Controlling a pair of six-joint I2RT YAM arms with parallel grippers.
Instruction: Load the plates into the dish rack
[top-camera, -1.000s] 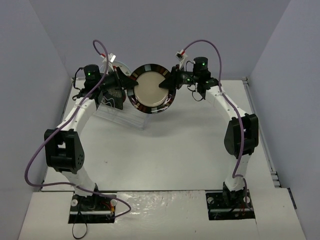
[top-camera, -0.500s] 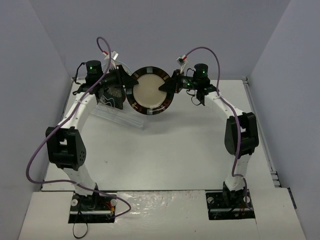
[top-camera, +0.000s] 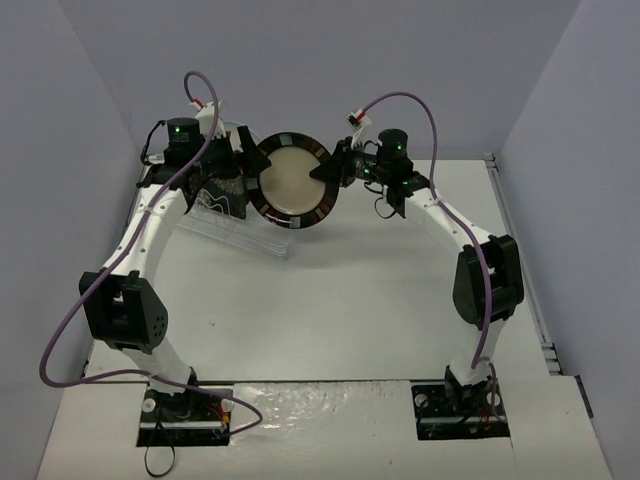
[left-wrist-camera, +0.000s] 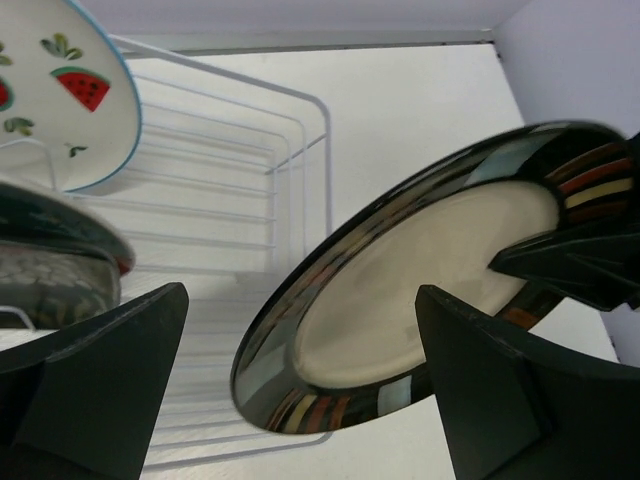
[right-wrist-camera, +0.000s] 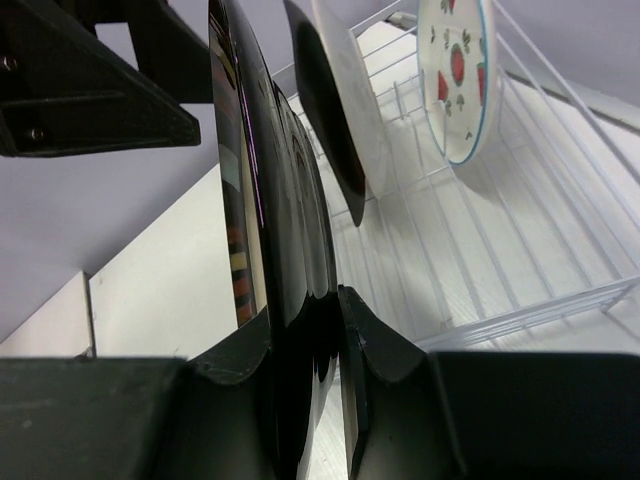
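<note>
— What is the right pincer (right-wrist-camera: 305, 335) doing?
— It is clamped on the right edge of the dark-rimmed plate (right-wrist-camera: 262, 200), one finger on each face. The plate stands on edge in the air, its beige centre facing the near side.

— And the left pincer (left-wrist-camera: 300, 390)?
— It is spread wide. Its two black fingers (left-wrist-camera: 100, 385) stand either side of that plate's left edge and neither touches it.

— Where does the plate sit in the scene?
— At the far side of the worktop (top-camera: 350, 290), left of the middle, by the right end of the dish rack (left-wrist-camera: 318, 150). I cannot tell whether its lower rim touches the rack.

— What is in the rack?
— Two plates, both standing on edge. Next to the held plate is a dark patterned plate (right-wrist-camera: 335, 120). Behind the dark one is a white plate (left-wrist-camera: 70, 90) with a blue rim, red watermelon slices and small green leaves. The rack's right-hand part, with its clear ribbed base and thin uprights, has nothing in it.

— And the rack itself?
— It is at the far left of the worktop, under the left arm.
</note>
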